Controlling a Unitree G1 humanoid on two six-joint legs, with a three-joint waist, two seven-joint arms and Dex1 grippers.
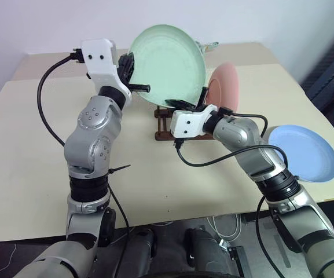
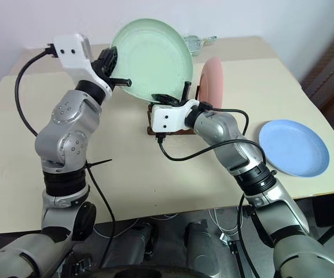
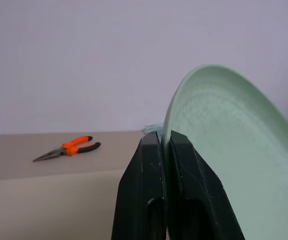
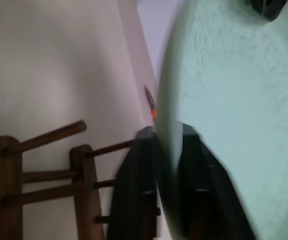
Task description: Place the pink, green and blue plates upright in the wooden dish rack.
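The green plate (image 1: 167,63) hangs upright in the air just over the wooden dish rack (image 1: 162,124). My left gripper (image 3: 164,136) is shut on its left rim. My right gripper (image 4: 166,131) is shut on its lower rim, right above the rack's pegs (image 4: 44,137). In the rack's far slots behind my right gripper, the pink plate (image 1: 224,87) stands upright. The blue plate (image 1: 304,152) lies flat on the table at the right, near the front edge.
Orange-handled pliers (image 3: 68,148) lie on the table beyond the rack. The beige table (image 1: 28,145) stretches wide to the left of the rack. Its right edge runs close past the blue plate.
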